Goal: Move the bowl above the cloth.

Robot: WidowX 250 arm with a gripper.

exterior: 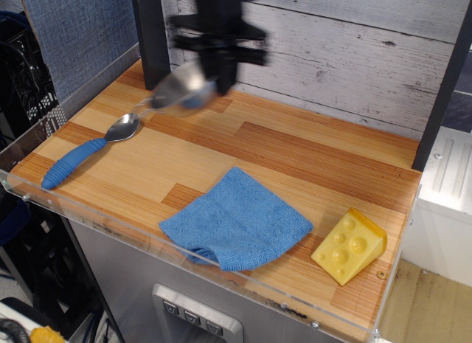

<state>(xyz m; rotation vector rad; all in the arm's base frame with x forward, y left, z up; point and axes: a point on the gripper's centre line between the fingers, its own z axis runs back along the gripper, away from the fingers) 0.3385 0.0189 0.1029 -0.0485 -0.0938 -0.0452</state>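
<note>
The shiny steel bowl (183,88) hangs tilted in the air above the back left of the wooden table, blurred by motion. My black gripper (221,79) is shut on the bowl's right rim and holds it clear of the table. The blue knitted cloth (236,219) lies rumpled near the front edge, well forward and right of the bowl.
A blue-handled metal spoon (82,153) lies at the left. A yellow holed cheese wedge (348,246) sits at the front right. A clear lip runs along the table's front edge (184,247). A white plank wall stands behind.
</note>
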